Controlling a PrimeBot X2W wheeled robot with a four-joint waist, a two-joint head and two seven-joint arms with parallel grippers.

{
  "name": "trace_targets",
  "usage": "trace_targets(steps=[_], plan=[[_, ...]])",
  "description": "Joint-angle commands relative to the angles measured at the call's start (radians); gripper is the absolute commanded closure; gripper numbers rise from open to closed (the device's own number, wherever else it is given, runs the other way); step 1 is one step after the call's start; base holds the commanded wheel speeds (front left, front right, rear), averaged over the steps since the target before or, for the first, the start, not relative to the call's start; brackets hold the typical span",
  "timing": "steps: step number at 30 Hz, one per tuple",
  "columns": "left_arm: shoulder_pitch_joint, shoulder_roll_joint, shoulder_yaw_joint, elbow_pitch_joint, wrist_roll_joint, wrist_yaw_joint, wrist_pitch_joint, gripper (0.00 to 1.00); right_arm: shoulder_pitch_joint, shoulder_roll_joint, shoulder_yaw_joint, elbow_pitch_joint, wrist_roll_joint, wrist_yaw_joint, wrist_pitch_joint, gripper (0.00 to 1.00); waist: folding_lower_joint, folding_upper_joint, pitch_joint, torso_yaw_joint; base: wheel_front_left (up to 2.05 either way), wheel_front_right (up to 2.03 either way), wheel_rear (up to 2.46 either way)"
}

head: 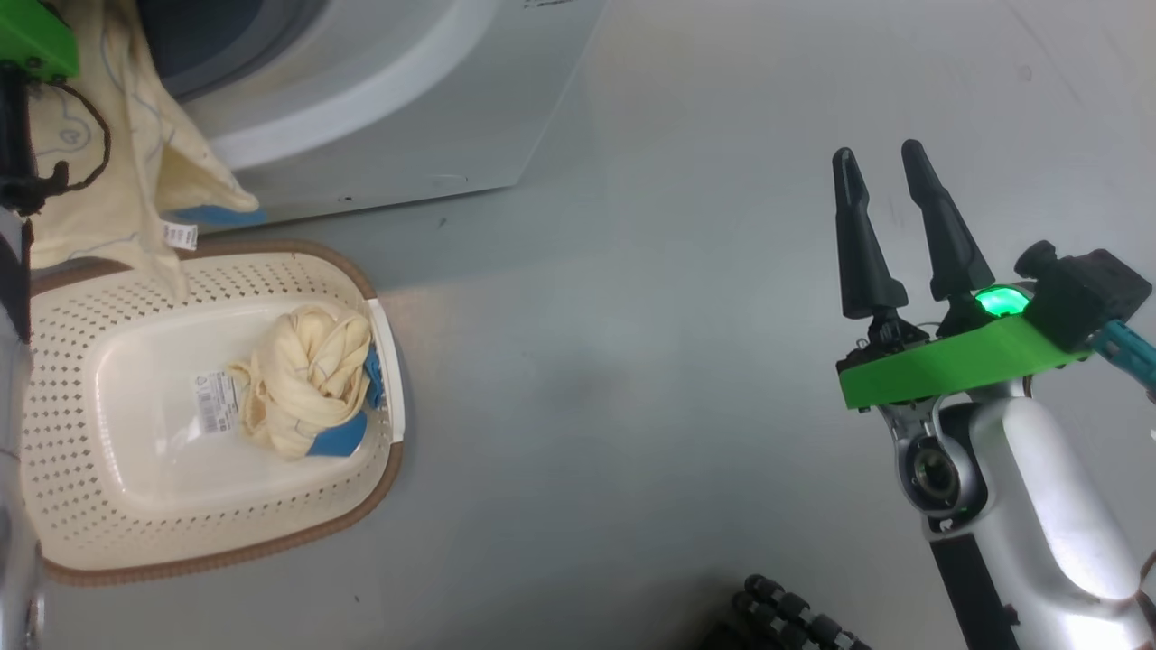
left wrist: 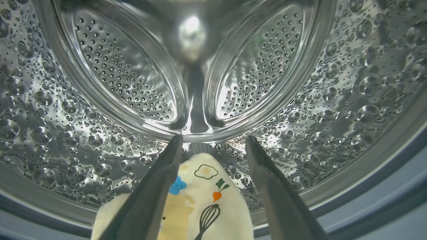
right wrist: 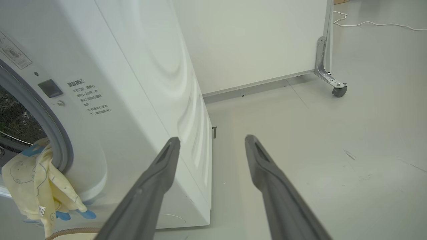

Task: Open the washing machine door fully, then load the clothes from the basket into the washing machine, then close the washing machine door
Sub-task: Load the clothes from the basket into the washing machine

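One cream garment (left wrist: 200, 200) was draped over the drum (left wrist: 126, 83) lip — half inside — beneath the left gripper (left wrist: 213, 141), spread wide, apparently to drop it. The second garment (head: 307, 379) was bunched in the basket (head: 226, 551); the right gripper (head: 878, 150) was held wide, idle.

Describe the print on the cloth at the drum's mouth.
The cloth is cream-yellow with fried egg, carrot and whisk; clearest in left wrist view.

light: bright, even | glare: hot spot on drum (left wrist: 190, 30) | shadows: soft | edges: bowed in wrist views
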Motion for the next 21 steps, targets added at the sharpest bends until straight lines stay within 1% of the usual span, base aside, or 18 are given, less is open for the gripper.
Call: trace_targets(steps=[1, 8, 14, 21], plan=[[0.006, 0.034, 0.028, -0.061, 0.010, 0.007, -0.006, 0.00, 0.007, 0.000, 0.006, -0.024, -0.009, 0.002, -0.006, 0.00, 0.0000, 0.0000, -0.011, 0.005, 0.00, 0.00, 0.00], [0.132, -0.003, 0.086, -0.169, 0.036, 0.007, -0.006, 0.00, 0.020, -0.014, -0.010, -0.019, -0.013, 0.002, -0.006, 0.00, 0.0000, 0.0000, -0.060, 0.029, 0.00, 0.00, 0.00], [0.255, -0.038, 0.113, -0.247, 0.064, 0.004, -0.006, 0.00, 0.037, -0.035, -0.021, -0.015, -0.014, 0.002, -0.006, 0.00, 0.0000, 0.0000, -0.112, 0.053, 0.00, 0.00, 0.00], [0.393, -0.078, 0.153, -0.325, 0.070, 0.001, -0.006, 0.00, 0.065, -0.064, -0.031, -0.003, -0.013, 0.002, -0.006, 0.00, 0.0000, 0.0000, -0.178, 0.086, 0.00, 0.00, 0.00]])
